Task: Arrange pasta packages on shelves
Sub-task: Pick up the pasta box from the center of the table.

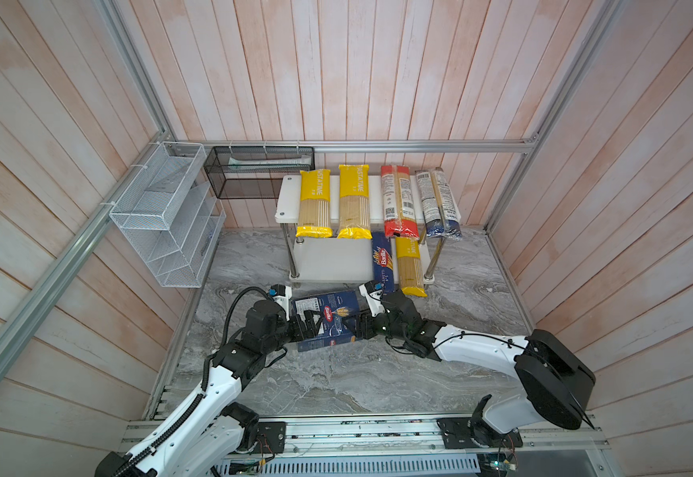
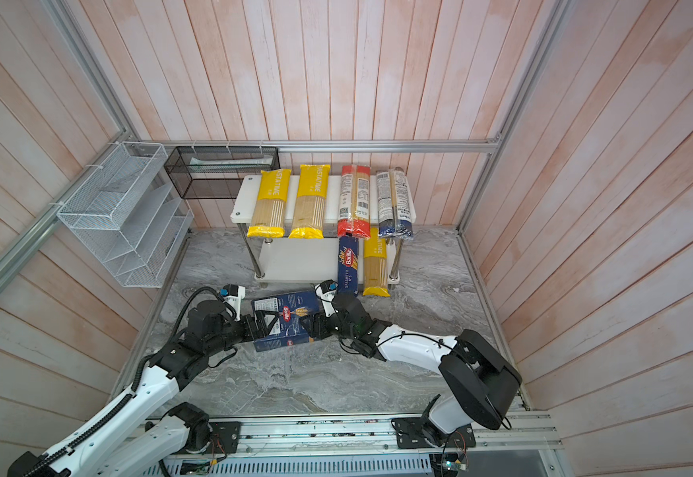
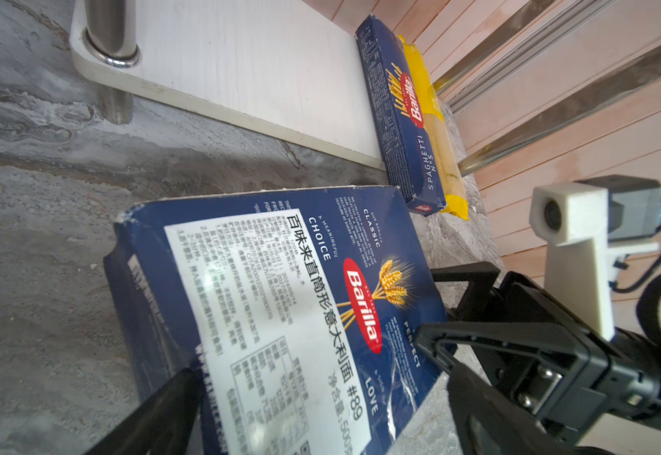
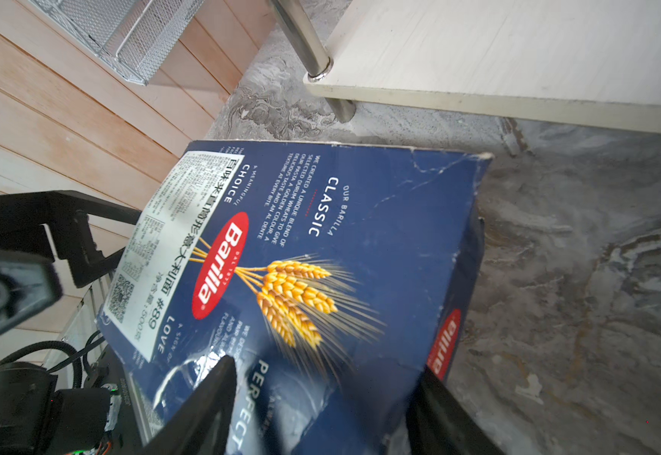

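Looking down, both top views take in the whole rack point(image 1: 291, 256), which neither wrist view does. On its upper shelf point(image 1: 289, 198), left to right, lie two yellow PASTATIME bags point(image 1: 315, 202), a red-ended bag point(image 1: 396, 202) and a dark-blue-ended bag point(image 1: 439, 204), all pointing front to back and overhanging the front edge. At the right end of the lower shelf point(image 1: 328, 258), a slim Barilla box point(image 1: 382, 260) and a third yellow bag point(image 1: 410, 268) point the same way. Only the wrist views make the print legible on the wide Barilla box point(image 3: 321, 244), which is just in front of the rack, label face up, its long axis running roughly along the rack's front. The left arm point(image 1: 216, 384) extends low from the left, with the left gripper point(image 1: 311, 326) at the box's left end; the right arm point(image 1: 472, 345), bent back at the elbow, has the right gripper point(image 1: 357, 326) at the opposite end. The left fingers point(image 3: 163, 417) and right fingers point(image 4: 206, 413) stand apart about the box; whether they press on it I cannot tell.
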Available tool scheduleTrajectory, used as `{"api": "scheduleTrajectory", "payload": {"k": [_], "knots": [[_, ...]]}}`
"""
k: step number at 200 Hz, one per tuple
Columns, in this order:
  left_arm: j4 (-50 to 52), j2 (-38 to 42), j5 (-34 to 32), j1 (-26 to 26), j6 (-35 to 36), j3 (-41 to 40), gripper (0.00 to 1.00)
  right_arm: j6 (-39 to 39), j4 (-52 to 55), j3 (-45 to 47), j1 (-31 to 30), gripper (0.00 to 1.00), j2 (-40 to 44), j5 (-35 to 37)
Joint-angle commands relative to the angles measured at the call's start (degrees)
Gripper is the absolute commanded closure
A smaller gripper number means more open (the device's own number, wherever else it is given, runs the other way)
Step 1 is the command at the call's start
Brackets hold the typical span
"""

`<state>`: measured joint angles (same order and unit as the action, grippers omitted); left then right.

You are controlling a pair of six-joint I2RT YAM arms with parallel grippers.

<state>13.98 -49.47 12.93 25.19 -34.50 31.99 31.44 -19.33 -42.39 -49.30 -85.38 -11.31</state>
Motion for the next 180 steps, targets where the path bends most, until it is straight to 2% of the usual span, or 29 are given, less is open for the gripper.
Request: {"api": "scheduleTrajectory", "payload": {"k": [1,89,180], "knots": [[-10.8,-0.7,8.0,2.1,0.8,3.6,0.00,-1.9,-8.5,-4.8,-2.7,0.36,2.5,-7.4],[-14.4,-5.3,6.3,2.2,2.0,7.9,0.00,-3.6,-9.7,-5.9,-2.7,0.38,4.3,-1.6],[-19.9,-13.3,6.5,2.2,4.9,12.2,0.00,-4.8,-10.9,-8.2,-2.1,0.38,1.7,1.6]]}}
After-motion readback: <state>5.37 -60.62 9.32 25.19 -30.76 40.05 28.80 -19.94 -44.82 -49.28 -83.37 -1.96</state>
